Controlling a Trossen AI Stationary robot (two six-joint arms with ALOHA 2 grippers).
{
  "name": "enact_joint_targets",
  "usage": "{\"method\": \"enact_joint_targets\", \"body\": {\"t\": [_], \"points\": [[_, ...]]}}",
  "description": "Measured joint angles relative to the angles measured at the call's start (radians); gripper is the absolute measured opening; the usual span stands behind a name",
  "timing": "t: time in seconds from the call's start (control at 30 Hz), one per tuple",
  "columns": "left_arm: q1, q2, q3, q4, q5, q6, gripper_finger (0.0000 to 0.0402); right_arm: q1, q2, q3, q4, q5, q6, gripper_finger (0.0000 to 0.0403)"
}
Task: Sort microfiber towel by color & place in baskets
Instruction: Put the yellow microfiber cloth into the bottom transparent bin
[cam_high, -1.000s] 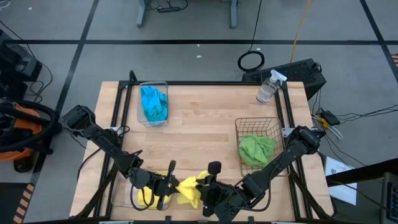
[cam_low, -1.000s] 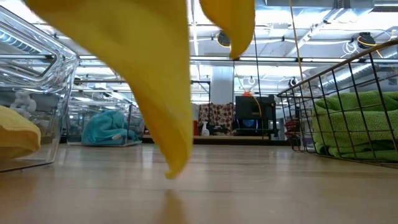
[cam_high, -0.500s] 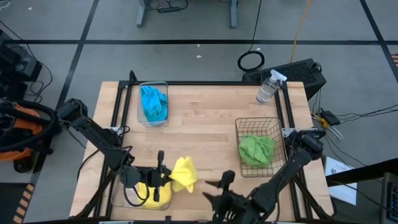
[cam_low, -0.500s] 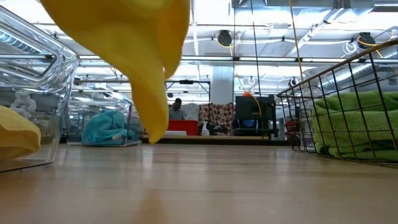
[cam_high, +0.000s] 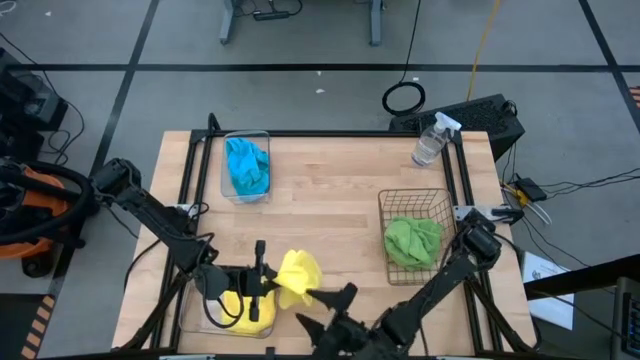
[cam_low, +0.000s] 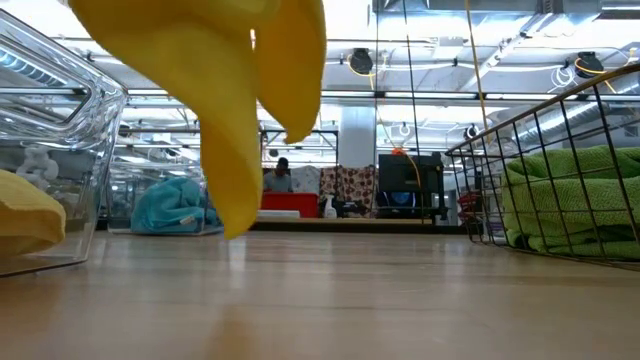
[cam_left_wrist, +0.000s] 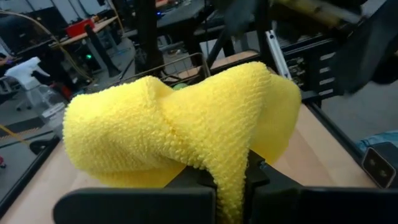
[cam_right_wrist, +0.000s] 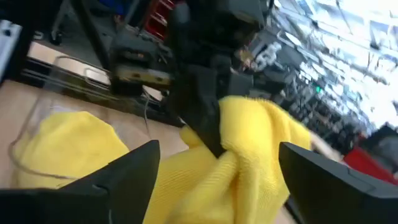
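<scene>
You are looking at the left gripper hanging at the near left of the wooden surface, its jaws pinching a bright yellow microfiber towel that is drooping clear of the boards, just beside the near clear plastic rectangular tub. A second yellow towel is already lying inside that tub. The right gripper is sitting just beside the hanging cloth at the near edge, its jaws standing wide apart with nothing between them; in the right wrist view the two dark fingers are flanking the yellow cloth without touching it. A bright blue towel is resting in the far clear plastic tub, and a green towel is filling the dark wire-grid square basket on the right. A clear spray bottle is standing at the far right corner.
</scene>
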Motion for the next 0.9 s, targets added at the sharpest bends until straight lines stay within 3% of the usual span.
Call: {"method": "enact_joint_targets", "body": {"t": [0.07,0.17,0.27,0.37,0.6,0.73,0.9], "points": [[0.001,0.000,0.000,0.003,0.027,0.000,0.0013,-0.023,0.001,0.000,-0.014,-0.013,0.061,0.0322],[0.000,0.000,0.000,0.011,0.045,0.000,0.0013,-0.060,0.002,0.000,-0.046,-0.132,0.161,0.0321],[-0.003,0.000,-0.001,0.008,0.045,-0.001,0.0013,-0.089,0.002,0.000,-0.117,-0.186,0.271,0.0295],[-0.008,0.001,-0.002,0.010,0.046,-0.001,0.0013,-0.103,0.001,0.000,-0.192,-0.178,0.354,0.0234],[-0.010,0.001,-0.002,0.006,0.100,-0.002,0.0017,-0.103,0.000,0.000,-0.220,-0.178,0.354,0.0027],[-0.014,0.001,-0.002,0.003,0.169,-0.061,0.0049,-0.099,-0.003,0.000,-0.225,-0.188,0.348,0.0023],[-0.052,0.000,-0.001,-0.020,0.170,-0.078,0.0114,-0.084,-0.022,0.000,-0.232,-0.163,0.293,0.0013]]}}
